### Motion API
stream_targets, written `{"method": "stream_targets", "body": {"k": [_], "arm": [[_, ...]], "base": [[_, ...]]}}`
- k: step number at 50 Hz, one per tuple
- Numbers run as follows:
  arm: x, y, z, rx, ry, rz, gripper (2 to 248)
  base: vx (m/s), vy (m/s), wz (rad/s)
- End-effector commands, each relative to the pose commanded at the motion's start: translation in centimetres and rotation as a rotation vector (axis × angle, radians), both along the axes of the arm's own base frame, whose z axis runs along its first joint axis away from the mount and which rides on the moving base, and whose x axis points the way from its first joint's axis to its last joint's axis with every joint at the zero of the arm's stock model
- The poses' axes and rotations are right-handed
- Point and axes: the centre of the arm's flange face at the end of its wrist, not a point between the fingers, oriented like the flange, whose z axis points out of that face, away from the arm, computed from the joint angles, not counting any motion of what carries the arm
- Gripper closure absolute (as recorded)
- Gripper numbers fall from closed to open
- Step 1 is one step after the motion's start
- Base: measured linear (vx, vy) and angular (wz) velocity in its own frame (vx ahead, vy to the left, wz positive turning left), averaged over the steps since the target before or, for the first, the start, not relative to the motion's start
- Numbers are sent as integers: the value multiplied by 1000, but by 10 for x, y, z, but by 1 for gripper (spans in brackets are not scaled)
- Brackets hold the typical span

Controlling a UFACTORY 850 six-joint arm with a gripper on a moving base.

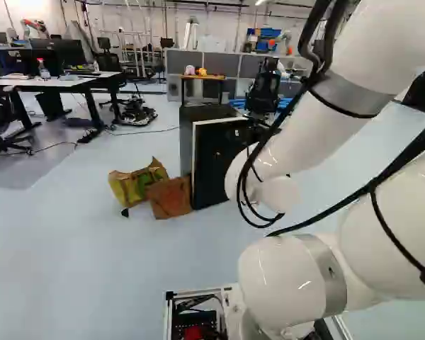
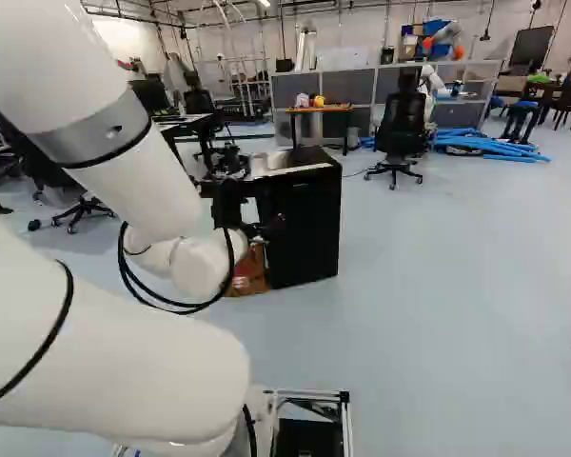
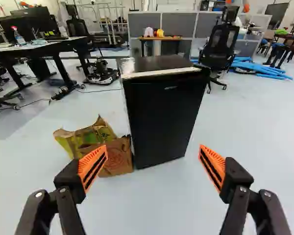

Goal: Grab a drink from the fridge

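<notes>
In the right base view my gripper (image 2: pixel 263 228) shows dark against the fridge (image 2: pixel 309 228), partly behind the arm. Seen from the wrist, the gripper (image 3: pixel 153 149) stands open, its orange pads wide apart with nothing between them. Ahead of it stands the small black fridge (image 3: pixel 161 117), upright on the floor, with its door shut and its inside hidden. A floor gap lies between fingers and fridge. The left base view shows the same fridge (image 1: pixel 216 163), partly covered by my arm.
A torn green and brown cardboard box (image 3: pixel 115 155) lies against the fridge's side. Behind are an office chair (image 3: pixel 220 46), a small wooden-topped table (image 3: pixel 174 38) and grey partitions. Desks (image 1: pixel 57 83) stand at the left of the left base view; blue tubes (image 2: pixel 485 143) lie farther back.
</notes>
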Motion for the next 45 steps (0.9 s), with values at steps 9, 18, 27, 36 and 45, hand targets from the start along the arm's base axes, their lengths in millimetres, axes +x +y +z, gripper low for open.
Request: {"method": "stream_targets", "body": {"k": [9, 18, 27, 36, 45], "arm": [[0, 0, 0, 0, 0, 0, 3], [0, 0, 0, 0, 0, 0, 3], [0, 0, 0, 0, 0, 0, 3], [0, 0, 0, 0, 0, 0, 3], [0, 0, 0, 0, 0, 0, 3]], "base": [[-1, -1, -5], [11, -4, -6], [27, -2, 0], [38, -1, -2], [60, 0, -2]]}}
